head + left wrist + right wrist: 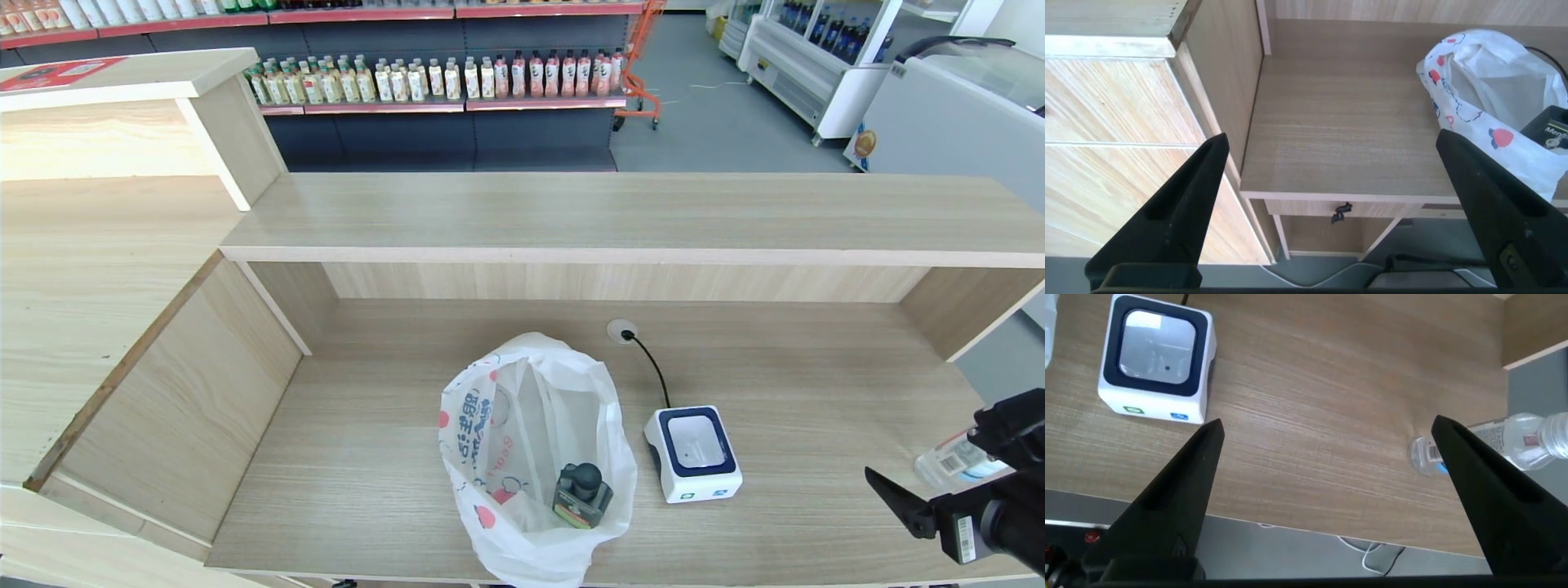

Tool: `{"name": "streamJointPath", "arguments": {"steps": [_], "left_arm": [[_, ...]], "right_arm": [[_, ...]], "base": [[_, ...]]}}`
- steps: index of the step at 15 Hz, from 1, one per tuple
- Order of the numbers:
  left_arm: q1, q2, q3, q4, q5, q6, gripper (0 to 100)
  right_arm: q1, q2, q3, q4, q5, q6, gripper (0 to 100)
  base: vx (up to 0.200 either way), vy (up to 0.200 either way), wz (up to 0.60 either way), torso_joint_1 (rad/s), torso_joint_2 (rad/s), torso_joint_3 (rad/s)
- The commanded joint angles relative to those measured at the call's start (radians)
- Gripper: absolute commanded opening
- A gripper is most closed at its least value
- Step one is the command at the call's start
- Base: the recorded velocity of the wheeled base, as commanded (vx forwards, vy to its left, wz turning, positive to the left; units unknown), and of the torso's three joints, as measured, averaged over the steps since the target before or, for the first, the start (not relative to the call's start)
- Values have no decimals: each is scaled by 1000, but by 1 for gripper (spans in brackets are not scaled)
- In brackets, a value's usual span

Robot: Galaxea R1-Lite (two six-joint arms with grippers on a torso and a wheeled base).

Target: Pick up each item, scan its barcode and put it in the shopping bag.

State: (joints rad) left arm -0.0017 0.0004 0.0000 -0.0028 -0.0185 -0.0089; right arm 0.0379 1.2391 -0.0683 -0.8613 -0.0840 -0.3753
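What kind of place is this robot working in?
Most likely a supermarket checkout: shelves of bottled drinks stand behind the wooden counter, freezer cabinets line the far right, and a barcode scanner sits beside a shopping bag on the counter.

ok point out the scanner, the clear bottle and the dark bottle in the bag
scanner (696, 443), head view, on its top window
clear bottle (1525, 441), right wrist view, on its label
dark bottle (581, 500), head view, on its body

One white shopping bag (469, 425), lower centre of frame. One dark bottle (581, 494) inside bag. One scanner (692, 453) just right of bag, one black cable (653, 367) above it. One clear plastic bottle (951, 464), right edge.
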Motion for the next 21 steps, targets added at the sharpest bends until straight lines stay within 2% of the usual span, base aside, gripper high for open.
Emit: {"name": "streamJointPath", "arguments": {"steps": [1,2,10,21], "left_arm": [[0,0,0,0,0,0,100],[2,0,0,0,0,1,100],[0,0,0,0,0,1,100],[0,0,0,0,2,-2,100]], "right_arm": [[0,-1,2,1,0,-1,100],[0,-3,7,1,0,-1,100],[0,-23,33,7,-3,-10,100],[7,-196,59,217,0,-33,100]], "base": [[0,0,0,0,0,0],[0,0,0,0,0,0],[0,-200,0,4,3,4],[0,-200,0,1,2,2]]}}
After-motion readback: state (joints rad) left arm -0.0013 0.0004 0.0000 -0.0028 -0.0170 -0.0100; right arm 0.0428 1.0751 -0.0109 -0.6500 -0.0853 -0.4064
